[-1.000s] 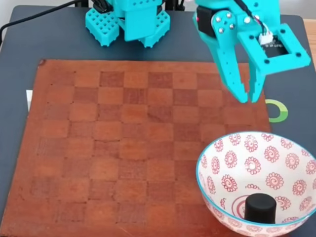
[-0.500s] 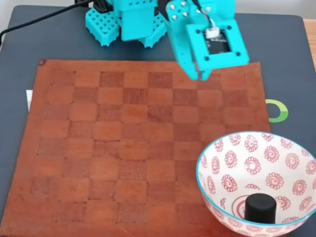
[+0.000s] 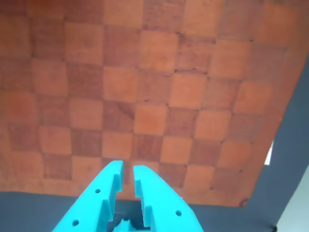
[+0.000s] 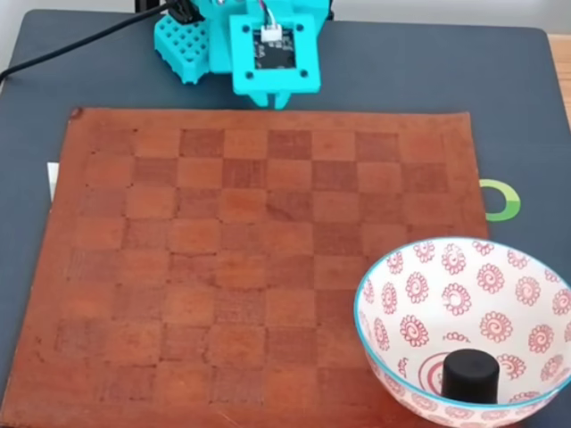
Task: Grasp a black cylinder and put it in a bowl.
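A black cylinder stands upright on the bottom of a flower-patterned bowl at the lower right corner of a brown chessboard in the fixed view. The white bowl, edged in light blue and covered with red spirals, rests partly on the board's corner squares. The teal gripper is folded back at the far edge of the board, just in front of the arm's base, well apart from the bowl.

In the wrist view, the gripper enters from the bottom edge with its two teal fingers drawn nearly together, a narrow slit between the tips and nothing held between them. Beneath it lie the board's near edge and the dark table mat, which also frames the chessboard in the fixed view.
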`<state>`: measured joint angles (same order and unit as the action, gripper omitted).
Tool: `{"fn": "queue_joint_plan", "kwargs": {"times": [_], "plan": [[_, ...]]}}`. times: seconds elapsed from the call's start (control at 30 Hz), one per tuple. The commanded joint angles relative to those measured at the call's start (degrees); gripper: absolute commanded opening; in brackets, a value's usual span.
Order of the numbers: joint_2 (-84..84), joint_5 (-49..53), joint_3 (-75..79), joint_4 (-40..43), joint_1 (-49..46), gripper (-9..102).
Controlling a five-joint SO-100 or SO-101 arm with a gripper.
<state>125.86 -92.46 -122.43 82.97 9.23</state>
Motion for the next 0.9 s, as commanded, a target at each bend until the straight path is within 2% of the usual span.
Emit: {"fn": "queue_joint_plan", "kwargs": {"times": [0.0, 0.37, 0.87], "plan": [[7.3, -0.5, -6.2, -4.4, -0.4, 0], [27.4, -4.3, -31.0, -19.1, 0.3, 0], [46.1, -6.1, -46.9, -20.7, -0.3, 0]]}}
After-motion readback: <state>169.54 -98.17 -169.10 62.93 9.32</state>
